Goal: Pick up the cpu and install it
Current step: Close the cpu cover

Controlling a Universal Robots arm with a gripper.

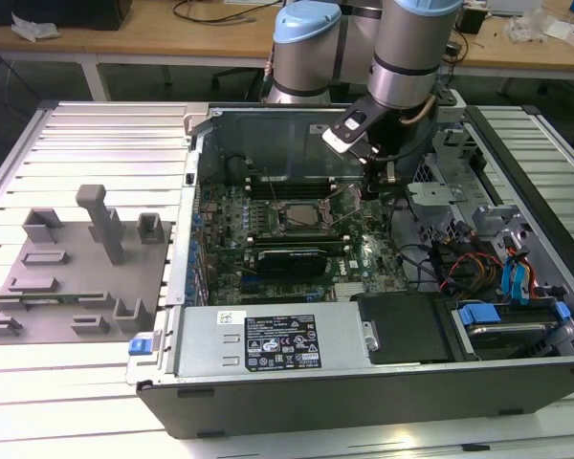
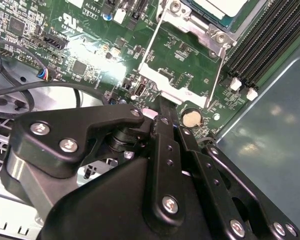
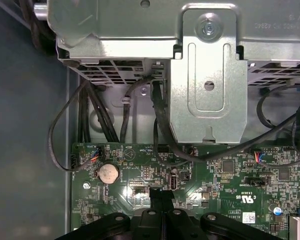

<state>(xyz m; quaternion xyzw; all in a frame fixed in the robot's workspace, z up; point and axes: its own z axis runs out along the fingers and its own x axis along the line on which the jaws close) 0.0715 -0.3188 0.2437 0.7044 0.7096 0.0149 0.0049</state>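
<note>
The cpu (image 2: 217, 6) lies flat in the socket (image 2: 210, 33), its pale lid showing in the second wrist view. The gripper (image 3: 160, 194) hangs low over the green board (image 3: 225, 200) just beside that socket, holding nothing. Its black fingertips look pressed together, though I can't be fully sure.

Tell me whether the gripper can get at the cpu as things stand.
Probably yes: the cpu lies lid-up in its socket, uncovered from above, and the gripper hangs low over the board just beside it.
</note>
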